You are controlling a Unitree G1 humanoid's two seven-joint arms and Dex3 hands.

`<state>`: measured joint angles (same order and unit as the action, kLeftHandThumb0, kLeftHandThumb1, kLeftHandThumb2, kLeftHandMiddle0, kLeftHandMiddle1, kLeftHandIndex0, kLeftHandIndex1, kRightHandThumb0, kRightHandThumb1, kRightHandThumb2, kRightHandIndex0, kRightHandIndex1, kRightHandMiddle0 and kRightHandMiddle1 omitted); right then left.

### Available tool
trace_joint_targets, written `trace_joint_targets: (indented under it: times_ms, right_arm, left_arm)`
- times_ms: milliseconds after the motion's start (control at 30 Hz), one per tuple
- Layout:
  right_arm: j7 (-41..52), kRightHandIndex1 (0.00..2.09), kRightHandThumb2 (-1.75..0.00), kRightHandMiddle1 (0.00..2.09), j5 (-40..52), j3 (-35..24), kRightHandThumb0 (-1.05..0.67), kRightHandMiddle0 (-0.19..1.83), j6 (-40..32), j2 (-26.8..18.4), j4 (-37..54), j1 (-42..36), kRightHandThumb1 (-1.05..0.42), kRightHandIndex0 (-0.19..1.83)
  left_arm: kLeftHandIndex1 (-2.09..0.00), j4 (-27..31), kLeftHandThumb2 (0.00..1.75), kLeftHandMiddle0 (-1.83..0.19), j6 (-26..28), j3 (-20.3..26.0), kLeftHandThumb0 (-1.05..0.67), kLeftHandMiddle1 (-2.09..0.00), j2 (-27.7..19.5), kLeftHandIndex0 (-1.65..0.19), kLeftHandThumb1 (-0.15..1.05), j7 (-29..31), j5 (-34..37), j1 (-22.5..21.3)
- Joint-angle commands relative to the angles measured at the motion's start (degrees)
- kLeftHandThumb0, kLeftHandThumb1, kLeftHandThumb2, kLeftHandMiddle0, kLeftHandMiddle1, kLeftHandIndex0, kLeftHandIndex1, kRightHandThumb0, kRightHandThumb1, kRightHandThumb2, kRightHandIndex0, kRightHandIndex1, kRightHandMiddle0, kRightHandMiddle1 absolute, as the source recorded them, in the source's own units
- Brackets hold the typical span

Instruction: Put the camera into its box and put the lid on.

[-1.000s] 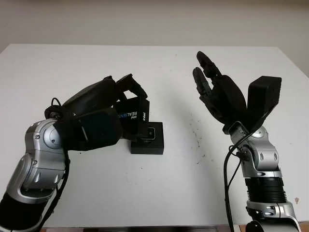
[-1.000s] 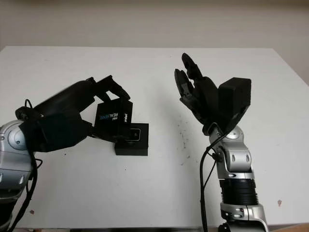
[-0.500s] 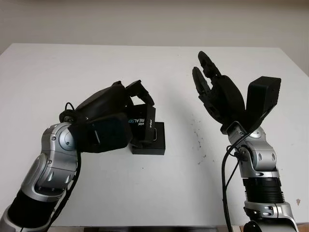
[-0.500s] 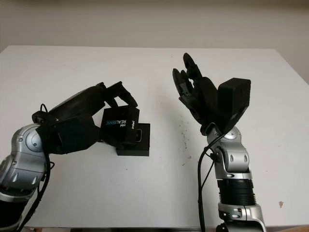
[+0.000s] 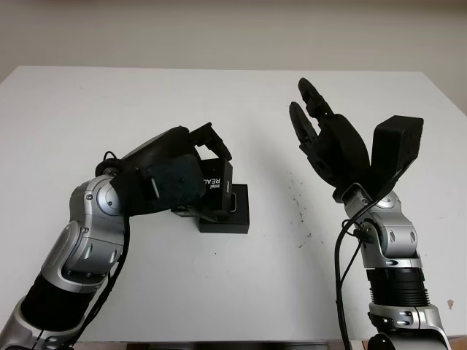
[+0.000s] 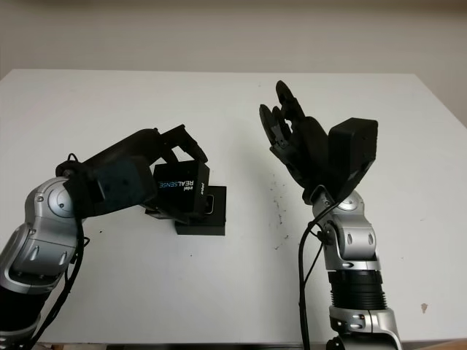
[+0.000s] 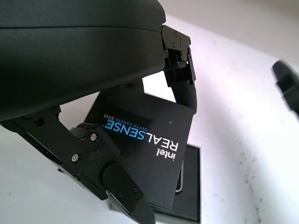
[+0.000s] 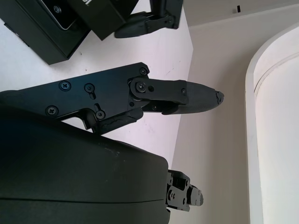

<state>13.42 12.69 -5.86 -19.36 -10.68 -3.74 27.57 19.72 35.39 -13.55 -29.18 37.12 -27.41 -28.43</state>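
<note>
My left hand point(image 5: 171, 171) grips the black lid point(image 6: 182, 188), its fingers point(image 7: 184, 88) hooked over the far edge and a thumb beneath. The lid hangs tilted, just above and partly over the box point(image 5: 235, 210) under my fingertips, where the camera point(image 6: 207, 203) already lies. To seat it well I should level the lid, square its edges to the box walls, then lower straight down before letting go. My right hand point(image 5: 325, 142) is raised well off to the side, open, holding nothing. The left wrist view reads the lid's printed face; the head views show the offset between lid and box.
</note>
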Motion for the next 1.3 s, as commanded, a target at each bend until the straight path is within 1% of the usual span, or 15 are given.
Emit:
trace_joint_targets:
  times_ms: [0,67,167,267,400,433,467,533,833,1000,1100,1267]
  right_arm:
    - [0.08,0.04,-0.41,0.1,0.23,0.26,-0.61,-0.14,-0.7,0.26,0.69,0.29,-1.05,-0.16]
    - [0.38,0.04,-0.41,0.09,0.49,0.37,-0.6,-0.15,-0.9,0.3,0.84,0.05,-1.05,-0.17]
    - [0.76,0.04,-0.4,0.08,0.75,0.31,-0.61,-0.16,-0.61,0.37,0.67,-0.21,-1.05,-0.18]
    - [0.71,0.04,-0.4,0.08,1.15,0.09,-0.59,-0.15,-0.74,0.48,0.65,-0.38,-1.05,-0.17]
    - [0.22,0.05,-0.38,0.09,1.68,-0.1,-0.6,-0.14,-1.24,0.71,0.49,-0.25,-1.05,-0.17]
    - [0.01,0.05,-0.38,0.09,1.56,0.03,-0.6,-0.14,-1.35,0.72,0.57,-0.25,-1.05,-0.16]
    - [-0.33,0.05,-0.38,0.09,1.36,0.16,-0.6,-0.13,-1.56,0.76,0.65,-0.23,-1.05,-0.16]
    - [-0.6,0.06,-0.38,0.09,1.16,0.38,-0.6,-0.12,-1.59,0.78,0.68,-0.24,-1.05,-0.15]
    - [-0.2,0.05,-0.38,0.08,1.36,0.42,-0.6,-0.13,-1.55,0.38,0.5,-0.07,-1.05,-0.15]
    - [-0.78,0.05,-0.37,0.07,1.14,0.55,-0.6,-0.13,-1.84,0.65,0.56,0.15,-1.05,-0.15]
    - [-0.98,0.06,-0.37,0.07,1.11,0.67,-0.6,-0.12,-2.04,0.76,0.62,0.21,-1.05,-0.15]
    - [-0.88,0.06,-0.35,0.08,1.24,0.57,-0.6,-0.11,-1.72,0.79,0.53,0.07,-1.05,-0.15]
  left_arm:
    - [-1.56,-0.32,0.05,-0.35,0.57,-0.54,-0.24,-1.57,-1.42,-0.23,0.99,1.28,-0.02,-2.0]
    - [-1.56,-0.39,0.05,-0.37,0.94,0.09,-0.26,-1.58,-2.41,-0.25,0.99,2.24,0.19,-3.75]
    - [-1.54,-0.39,0.05,-0.41,1.32,1.11,-0.27,-1.66,-3.48,-0.26,0.99,2.83,0.96,-5.38]
    - [-1.53,-0.64,0.05,-0.41,1.6,2.1,-0.28,-1.67,-5.08,-0.29,0.97,4.01,2.26,-7.08]
    - [-1.51,-0.88,0.05,-0.41,3.27,1.46,-0.3,-1.65,-7.87,-0.31,0.95,7.17,3.11,-9.03]
    - [-1.5,-0.81,0.05,-0.4,4.26,0.99,-0.3,-1.62,-8.2,-0.31,0.95,7.87,3.14,-9.36]
    - [-1.48,-0.86,0.05,-0.41,4.95,0.77,-0.3,-1.55,-8.27,-0.32,0.95,8.28,3.39,-9.47]
    - [-1.47,-1.02,0.05,-0.42,5.51,0.57,-0.29,-1.5,-8.25,-0.33,0.95,8.61,4.06,-9.33]
    - [-1.5,-2.29,0.06,-0.4,8.73,-0.89,-0.3,-1.52,-8.44,-0.34,0.98,9.37,6.77,-8.99]
    - [-1.55,-3.35,0.06,-0.44,11.42,-1.64,-0.3,-1.47,-7.97,-0.35,0.98,10.36,9.03,-9.78]
    - [-1.55,-3.77,0.05,-0.47,12.84,-2.65,-0.3,-1.48,-7.64,-0.34,0.98,10.19,9.82,-10.24]
    - [-1.52,-3.74,0.05,-0.48,10.76,-4.49,-0.31,-1.57,-7.88,-0.35,0.97,7.79,8.67,-9.49]
